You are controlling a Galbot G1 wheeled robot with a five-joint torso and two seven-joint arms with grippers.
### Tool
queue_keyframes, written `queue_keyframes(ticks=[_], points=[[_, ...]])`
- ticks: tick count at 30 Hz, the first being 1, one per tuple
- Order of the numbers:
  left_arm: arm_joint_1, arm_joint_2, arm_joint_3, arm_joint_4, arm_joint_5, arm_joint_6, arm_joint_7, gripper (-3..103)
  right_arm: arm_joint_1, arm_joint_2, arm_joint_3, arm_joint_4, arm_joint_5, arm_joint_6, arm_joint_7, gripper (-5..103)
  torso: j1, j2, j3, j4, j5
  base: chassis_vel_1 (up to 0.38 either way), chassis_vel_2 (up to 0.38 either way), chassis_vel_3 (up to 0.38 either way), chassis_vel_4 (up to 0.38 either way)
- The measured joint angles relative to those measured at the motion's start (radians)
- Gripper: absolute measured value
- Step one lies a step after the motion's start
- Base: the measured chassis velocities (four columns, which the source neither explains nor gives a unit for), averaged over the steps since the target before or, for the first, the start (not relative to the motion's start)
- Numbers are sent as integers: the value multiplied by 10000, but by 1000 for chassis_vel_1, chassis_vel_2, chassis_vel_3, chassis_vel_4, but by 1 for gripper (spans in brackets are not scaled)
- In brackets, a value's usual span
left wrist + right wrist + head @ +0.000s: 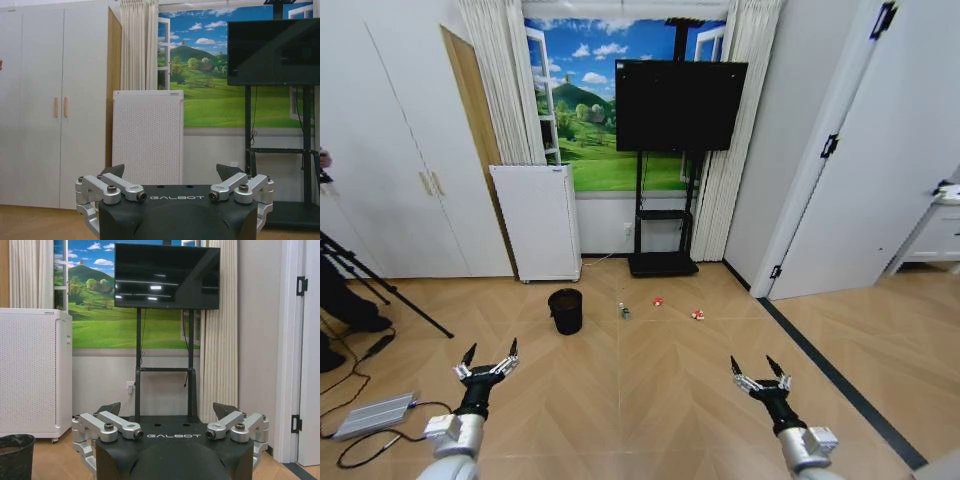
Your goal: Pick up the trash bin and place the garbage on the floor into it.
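Far out on my left a black tripod leg [395, 295] slants across the floor [650, 390], and a grey flat box [375, 414] with black cables lies on the parquet just beside my left arm. My left gripper [491, 357] is held level high above the floor with its fingers spread wide apart and nothing between them; from its wrist I see white cupboard doors [47, 105] and the white perforated appliance [147, 137] straight ahead. That appliance [537, 222] stands against the wall, and the trash bin [565, 311] sits upright on the floor just in front of it, ahead of my left gripper and a little toward the middle, well apart from the fingers. Bare parquet lies between my grippers and the bin. Right of the bin the garbage lies in a loose row: the small bottle [624, 312] near the bin, then one red-and-white piece [658, 301], then the other [697, 315]. Behind them a black screen [680, 105] stands on its stand. My right gripper [757, 370] is also held level high above the floor with its fingers parted and empty, the garbage well ahead of it and to its left. From its wrist the bin's rim [15, 455] shows at the edge, beside the appliance. A dark border strip [840, 380] runs along the floor on my right, toward a white door [880, 180]
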Motion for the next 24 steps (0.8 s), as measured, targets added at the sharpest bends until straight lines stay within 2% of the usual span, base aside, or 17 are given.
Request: queue_keyframes(ticks=[18, 24], points=[[-74, -42, 167, 102, 179, 227, 42, 100, 37, 50, 12, -132, 22, 37, 4, 100, 0, 1, 0, 0, 0, 0, 0, 0, 0], [-36, -77, 235, 112, 174, 235, 122, 100, 50, 80, -78, -185, -35, 51, -2, 100, 55, 140, 81, -1, 1, 0, 0, 0, 0]])
